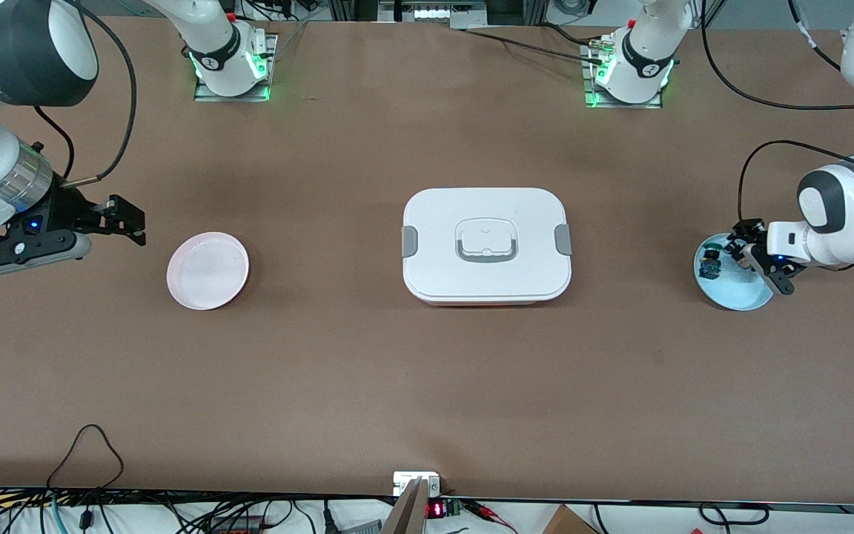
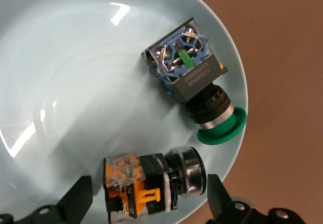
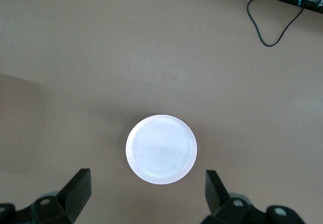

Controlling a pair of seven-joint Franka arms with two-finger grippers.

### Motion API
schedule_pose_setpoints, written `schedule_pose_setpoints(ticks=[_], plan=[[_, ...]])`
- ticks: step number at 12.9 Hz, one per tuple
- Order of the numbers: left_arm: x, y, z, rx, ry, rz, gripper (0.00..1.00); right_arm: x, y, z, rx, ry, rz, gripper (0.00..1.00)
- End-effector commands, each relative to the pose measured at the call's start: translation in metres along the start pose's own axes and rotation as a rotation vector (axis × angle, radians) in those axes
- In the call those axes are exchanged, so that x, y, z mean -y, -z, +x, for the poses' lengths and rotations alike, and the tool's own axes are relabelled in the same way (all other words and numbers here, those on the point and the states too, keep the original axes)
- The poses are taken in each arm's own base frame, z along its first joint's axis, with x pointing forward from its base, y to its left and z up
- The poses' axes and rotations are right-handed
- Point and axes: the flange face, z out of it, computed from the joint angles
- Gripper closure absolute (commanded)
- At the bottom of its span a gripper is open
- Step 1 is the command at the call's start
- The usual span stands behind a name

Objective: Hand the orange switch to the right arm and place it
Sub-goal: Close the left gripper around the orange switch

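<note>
White lettering, roughly "WANJEED", partly legible, is printed on the dark joint cap of the right arm [image 1: 15,48], at about 10 o'clock in the front view. Red digits glow on a small display [image 1: 435,509] at the table edge, at 6 o'clock; they cannot be read. Embossed lettering is seen on the gray body of the green-and-blue switch [image 2: 189,65], too fine to be read.
</note>
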Motion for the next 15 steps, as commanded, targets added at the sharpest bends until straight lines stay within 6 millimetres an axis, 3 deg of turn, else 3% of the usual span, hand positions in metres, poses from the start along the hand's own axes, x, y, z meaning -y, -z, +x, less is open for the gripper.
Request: schedule_pose_setpoints(ticks=[1, 9, 10, 11, 12, 15], plan=[[0.0000, -0.0029, -0.0014, -0.028, 0.038, -0.004, 0.00, -0.0024, 0.0037, 0.0018, -0.012, -0.002, 0.014, 0.00], [-0.0008, -0.0047, -0.0004, -0.038, 0.084, -0.008, 0.00, -0.0070, 0.0037, 0.0010, -0.012, -0.006, 0.015, 0.00], [-0.0008, -0.0056, -0.0004, -0.038, 0.075, -0.010, 0.10, -0.0070, 0.0037, 0.0010, -0.012, -0.006, 0.015, 0.00], [-0.0007, -0.0046, -0.0004, -0.039, 0.073, -0.007, 0.36, -0.0070, 0.0037, 0.0010, -0.012, -0.006, 0.015, 0.00], [-0.0004, -0.0043, -0.0003, -0.040, 0.073, -0.004, 0.52, -0.0070, 0.0037, 0.0010, -0.012, -0.006, 0.015, 0.00], [-0.0014, 0.0012, 0.0002, -0.040, 0.087, -0.003, 0.89, -0.0070, 0.0037, 0.0010, -0.012, -0.006, 0.015, 0.00]])
